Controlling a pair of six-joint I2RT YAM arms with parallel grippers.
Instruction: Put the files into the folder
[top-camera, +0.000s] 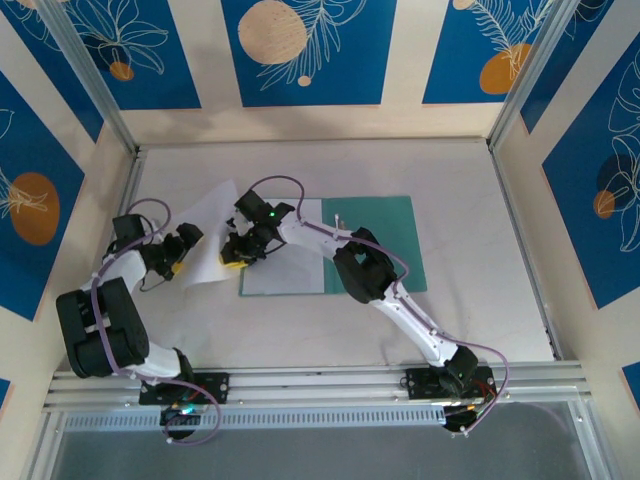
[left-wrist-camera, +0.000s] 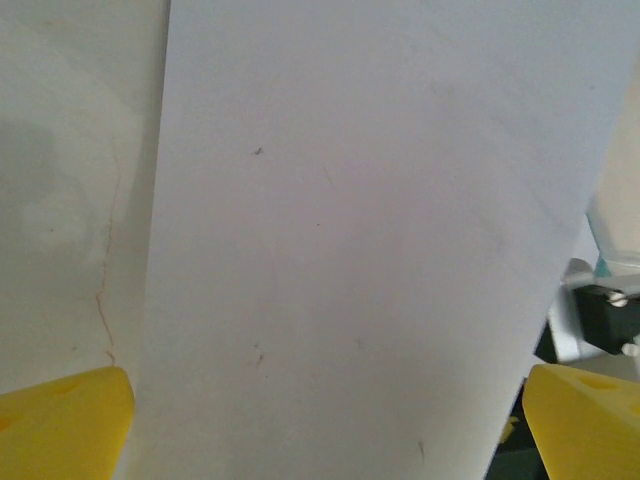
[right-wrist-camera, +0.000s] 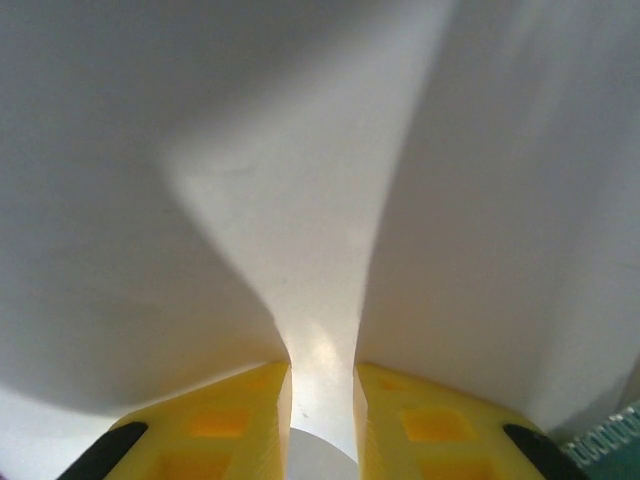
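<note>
You see your right gripper (right-wrist-camera: 322, 420) at the near edge, its two yellow fingers (right-wrist-camera: 230, 425) pinching a narrow ridge of the white paper sheet (right-wrist-camera: 300, 200). The sheet rises between them and spreads out to left and right, buckled into soft, shadowed folds. At the near right corner you catch a sliver of the teal folder (right-wrist-camera: 612, 438)

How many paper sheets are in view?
2. First sheet lies askew left of the folder, at the left gripper, pinched by the right gripper; second sheet lies on the folder's left leaf. Another could lie beneath.
</note>
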